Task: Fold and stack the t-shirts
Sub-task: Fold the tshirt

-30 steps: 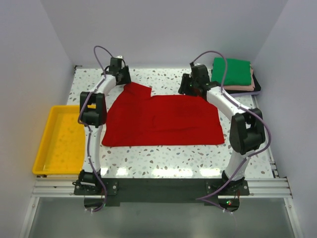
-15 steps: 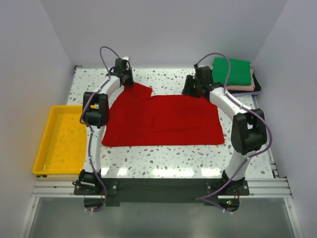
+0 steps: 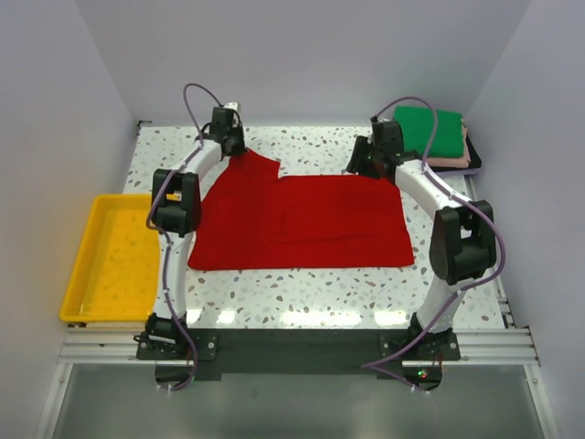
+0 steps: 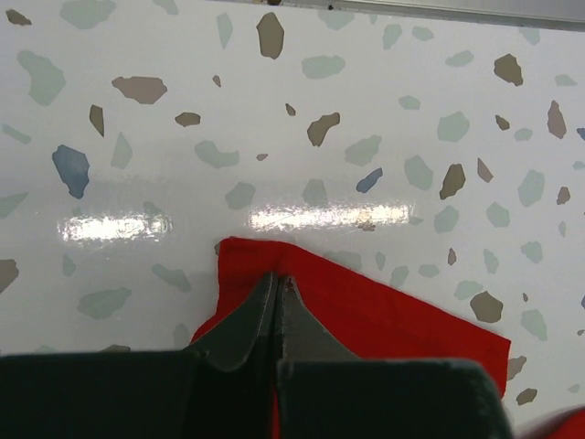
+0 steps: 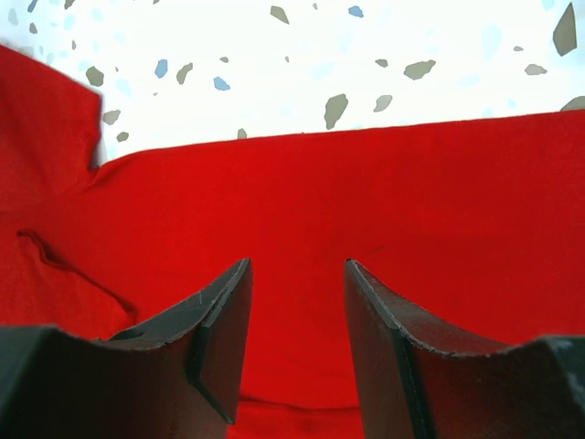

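A bright red t-shirt (image 3: 302,219) lies spread flat in the middle of the table. My left gripper (image 3: 229,147) is at its far left corner, and in the left wrist view the left gripper (image 4: 277,277) is shut on a raised fold of that red t-shirt (image 4: 384,306). My right gripper (image 3: 373,160) hovers over the shirt's far right edge. From the right wrist, the right gripper (image 5: 297,265) stands open, with only flat red cloth (image 5: 366,183) showing beneath the gap. Folded t-shirts, a green one (image 3: 430,133) on top, are stacked at the far right corner.
A yellow plastic tray (image 3: 105,261) sits off the table's left side. The speckled tabletop (image 3: 311,142) shows beyond the shirt's far edge. White walls close in the back and both sides.
My left gripper has closed on the shirt's far left corner. The right gripper has moved rightward along the shirt's far edge, still open.
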Robot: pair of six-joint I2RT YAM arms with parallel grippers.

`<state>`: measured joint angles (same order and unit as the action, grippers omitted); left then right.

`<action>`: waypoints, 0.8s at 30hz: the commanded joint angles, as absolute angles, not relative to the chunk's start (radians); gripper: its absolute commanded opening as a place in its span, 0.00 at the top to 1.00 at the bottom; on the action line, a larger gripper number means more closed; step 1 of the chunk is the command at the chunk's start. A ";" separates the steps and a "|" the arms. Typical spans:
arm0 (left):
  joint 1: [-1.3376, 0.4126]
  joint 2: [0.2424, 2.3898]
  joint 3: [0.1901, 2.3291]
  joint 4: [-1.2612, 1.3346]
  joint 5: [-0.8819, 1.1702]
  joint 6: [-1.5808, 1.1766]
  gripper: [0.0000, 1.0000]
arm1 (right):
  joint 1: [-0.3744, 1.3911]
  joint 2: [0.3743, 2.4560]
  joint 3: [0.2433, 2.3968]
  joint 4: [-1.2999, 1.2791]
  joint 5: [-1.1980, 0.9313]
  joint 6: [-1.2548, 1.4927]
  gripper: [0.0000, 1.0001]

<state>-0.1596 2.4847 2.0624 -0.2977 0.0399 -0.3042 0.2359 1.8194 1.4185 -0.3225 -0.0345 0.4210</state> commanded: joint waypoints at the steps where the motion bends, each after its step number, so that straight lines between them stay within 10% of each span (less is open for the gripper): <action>1: -0.156 2.366 2.056 -0.218 0.020 -0.276 1.00 | 0.226 1.802 1.416 -0.314 -0.003 0.399 0.52; 24: -0.156 2.270 1.944 -0.124 0.089 -0.305 1.00 | 0.003 2.081 1.574 -0.338 0.071 0.364 0.52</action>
<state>-0.1596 2.3390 1.9495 -0.1944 0.0719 -0.2996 -0.0002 2.0586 1.5093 -0.3664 0.0624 0.3588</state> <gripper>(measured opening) 0.016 0.483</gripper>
